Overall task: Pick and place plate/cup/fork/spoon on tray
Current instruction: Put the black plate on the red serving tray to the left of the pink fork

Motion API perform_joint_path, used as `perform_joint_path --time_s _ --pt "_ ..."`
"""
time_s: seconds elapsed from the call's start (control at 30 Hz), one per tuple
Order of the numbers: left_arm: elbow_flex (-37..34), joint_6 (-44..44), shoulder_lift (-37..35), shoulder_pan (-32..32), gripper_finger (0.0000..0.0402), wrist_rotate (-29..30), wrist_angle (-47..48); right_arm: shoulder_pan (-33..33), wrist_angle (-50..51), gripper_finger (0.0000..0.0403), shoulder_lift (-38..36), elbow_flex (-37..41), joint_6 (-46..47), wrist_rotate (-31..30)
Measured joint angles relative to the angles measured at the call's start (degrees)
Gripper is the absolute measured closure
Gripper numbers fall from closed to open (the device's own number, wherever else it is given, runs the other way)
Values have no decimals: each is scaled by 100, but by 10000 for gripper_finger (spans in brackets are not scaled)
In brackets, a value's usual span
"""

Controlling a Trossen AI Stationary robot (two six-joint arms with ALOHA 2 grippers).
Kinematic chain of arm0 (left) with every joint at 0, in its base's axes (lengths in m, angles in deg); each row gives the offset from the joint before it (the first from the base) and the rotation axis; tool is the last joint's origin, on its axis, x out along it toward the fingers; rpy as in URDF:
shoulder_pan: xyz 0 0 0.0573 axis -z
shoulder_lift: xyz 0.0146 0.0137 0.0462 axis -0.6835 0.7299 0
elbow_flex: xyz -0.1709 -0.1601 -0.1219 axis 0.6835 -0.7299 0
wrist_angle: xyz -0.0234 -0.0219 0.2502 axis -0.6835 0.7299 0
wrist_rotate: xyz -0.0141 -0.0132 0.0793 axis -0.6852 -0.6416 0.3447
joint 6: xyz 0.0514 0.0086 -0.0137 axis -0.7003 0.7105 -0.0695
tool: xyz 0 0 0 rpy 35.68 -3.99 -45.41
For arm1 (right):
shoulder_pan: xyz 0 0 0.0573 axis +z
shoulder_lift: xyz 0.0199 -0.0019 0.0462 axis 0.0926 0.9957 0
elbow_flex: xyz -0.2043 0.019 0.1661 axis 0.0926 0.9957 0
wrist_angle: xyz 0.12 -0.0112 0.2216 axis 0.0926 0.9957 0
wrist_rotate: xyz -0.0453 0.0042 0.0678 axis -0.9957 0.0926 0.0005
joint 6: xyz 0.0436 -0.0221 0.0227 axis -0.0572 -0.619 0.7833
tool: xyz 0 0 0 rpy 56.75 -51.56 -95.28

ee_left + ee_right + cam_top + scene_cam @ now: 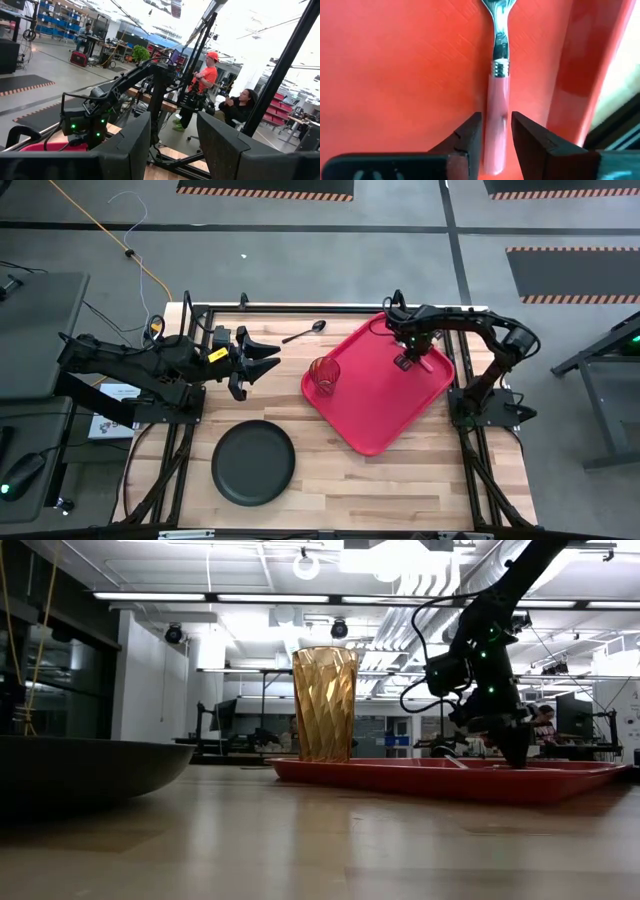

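Observation:
The red tray (385,415) lies at the right of the table. The amber cup (323,375) stands upright on the tray's left part and shows in the low view (324,705). The fork (499,90) lies flat on the tray, red handle toward my right gripper (497,137). That gripper is low over the tray (408,361), narrowly open, one finger on each side of the handle with slim gaps. The black plate (253,463) rests on the table near the front. The dark spoon (303,333) lies on the table, left of the tray. My left gripper (262,360) is open and empty.
The plate's rim (90,765) fills the left of the low view. The tray's raised rim (580,75) runs close beside the fork. Bare wood lies between plate and tray. People stand in the room beyond the table.

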Motion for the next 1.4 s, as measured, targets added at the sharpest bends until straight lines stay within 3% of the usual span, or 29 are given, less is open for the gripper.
perform_joint_path --time_s 0.23,0.43,0.67,0.87,0.97,1.07,1.4 --pt "0 -2 -1 2 249 -2 4 0 488 305 -559 -161 -102 -10" --pt "2 -2 1 1 249 -208 46 111 266 304 -2085 51 799 505" --pt "2 -223 -1 2 249 -227 167 945 -1625 304 -4536 1182 2811 1668" --pt "2 -337 0 0 249 -225 193 1922 -4388 304 -6061 2375 4537 1873" --pt "2 -495 -1 -1 249 -225 216 2273 -5992 304 -6366 2772 4814 1660" --pt "2 -657 -1 1 249 -225 225 2498 -6974 304 -6392 2879 4705 1399" --pt "2 -667 1 0 249 -221 225 2614 -7249 304 -6264 2717 4220 1255"
